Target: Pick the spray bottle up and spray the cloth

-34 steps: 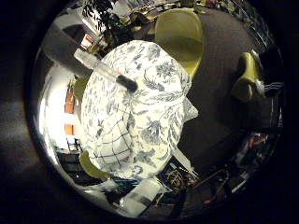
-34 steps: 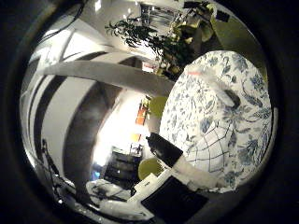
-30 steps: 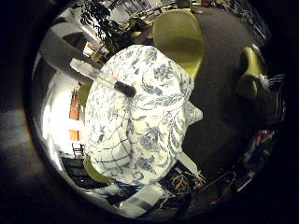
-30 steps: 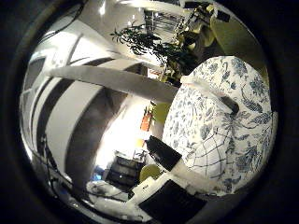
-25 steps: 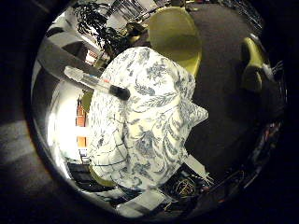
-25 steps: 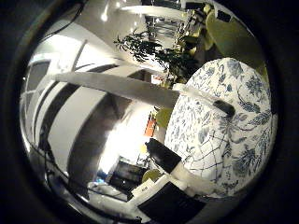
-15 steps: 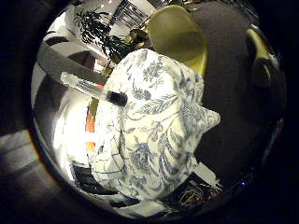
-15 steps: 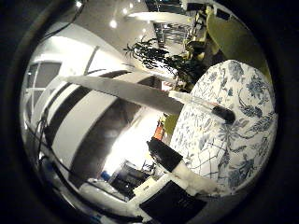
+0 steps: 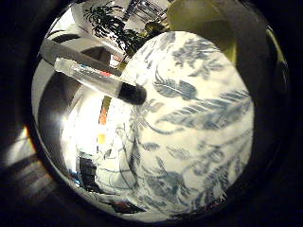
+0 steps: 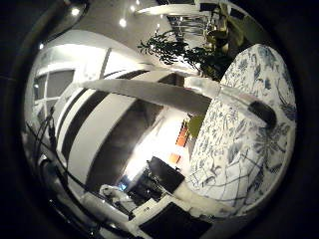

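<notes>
Right little finger side palm view: filled mostly by the cloth (image 9: 189,127), white with blue floral and feather print, draped over a table and close to the palm. One finger (image 9: 102,82) of the hand (image 9: 94,80) extended straight across the cloth's edge, pale along its length, dark at the tip, tip over the printed fabric. Yellow-green chair (image 9: 199,19) visible past the far side of the cloth; leafy plant (image 9: 111,23) beyond the finger. Right thumb side palm view: same cloth pushed to one side, with a separate checked cloth lying on it near the lower hand body. Same straight finger seen reaching onto the fabric, dark tip just at the cloth. Additional content in this view only: white and black hand body at the frame edge, a long pale beam (image 10: 144,94) of the room, ceiling lights (image 10: 122,22), bright window area. Chair seen clearly only in the little finger view. Fingers straight, not curled, holding nothing. Spray bottle not identifiable in either view; position cannot be told.
</notes>
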Available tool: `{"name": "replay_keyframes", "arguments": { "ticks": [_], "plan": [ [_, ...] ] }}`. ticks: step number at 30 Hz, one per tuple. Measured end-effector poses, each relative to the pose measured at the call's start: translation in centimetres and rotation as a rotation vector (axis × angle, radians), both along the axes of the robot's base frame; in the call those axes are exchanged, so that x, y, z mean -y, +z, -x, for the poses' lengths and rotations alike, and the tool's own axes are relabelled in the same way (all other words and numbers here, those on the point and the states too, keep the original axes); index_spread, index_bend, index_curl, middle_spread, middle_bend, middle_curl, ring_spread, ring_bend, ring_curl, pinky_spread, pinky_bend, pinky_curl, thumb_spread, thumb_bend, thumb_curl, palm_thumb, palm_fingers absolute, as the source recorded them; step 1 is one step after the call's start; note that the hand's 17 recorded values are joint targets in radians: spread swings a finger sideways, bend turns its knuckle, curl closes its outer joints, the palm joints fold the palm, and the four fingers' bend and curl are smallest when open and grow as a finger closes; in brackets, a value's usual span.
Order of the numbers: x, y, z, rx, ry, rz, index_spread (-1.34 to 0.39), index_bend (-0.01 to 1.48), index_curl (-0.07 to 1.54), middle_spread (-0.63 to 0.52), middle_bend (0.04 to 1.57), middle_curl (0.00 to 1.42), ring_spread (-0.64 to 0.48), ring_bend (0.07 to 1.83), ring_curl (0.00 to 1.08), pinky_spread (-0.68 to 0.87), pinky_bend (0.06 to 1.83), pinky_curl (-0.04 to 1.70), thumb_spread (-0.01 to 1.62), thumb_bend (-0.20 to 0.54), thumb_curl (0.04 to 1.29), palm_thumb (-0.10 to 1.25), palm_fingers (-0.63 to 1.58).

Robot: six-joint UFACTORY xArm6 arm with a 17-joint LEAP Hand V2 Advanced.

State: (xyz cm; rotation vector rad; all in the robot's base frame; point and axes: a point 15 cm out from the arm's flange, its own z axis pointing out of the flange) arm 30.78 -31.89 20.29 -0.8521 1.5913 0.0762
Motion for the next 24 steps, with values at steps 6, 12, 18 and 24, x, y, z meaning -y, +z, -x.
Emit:
{"name": "replay_keyframes", "arguments": {
  "ticks": [6,12,18,24],
  "plan": [
    [-0.1,-1.4,-2.9,-0.047,0.014,0.043,-0.14,0.15,0.28,0.20,0.28,0.34,0.24,0.33,0.27,0.37,0.36,0.29,0.98,-0.027,0.30,0.52,0.15],
    [-0.9,-2.7,-6.3,-0.079,0.017,0.039,-0.10,0.15,0.26,0.18,0.33,0.35,0.23,0.41,0.28,0.34,0.36,0.29,0.98,-0.023,0.31,0.55,0.24],
    [-2.6,-3.3,-10.0,-0.104,0.067,0.021,-0.12,0.16,0.27,0.07,0.49,0.40,0.09,0.64,0.33,0.22,0.40,0.28,0.97,-0.019,0.32,0.62,0.59],
    [-5.3,-2.7,-12.6,-0.121,0.126,-0.027,-0.24,0.34,0.39,-0.08,0.68,0.49,-0.11,0.89,0.43,-0.13,0.70,0.33,0.97,-0.006,0.37,0.80,1.23]
  ]
}}
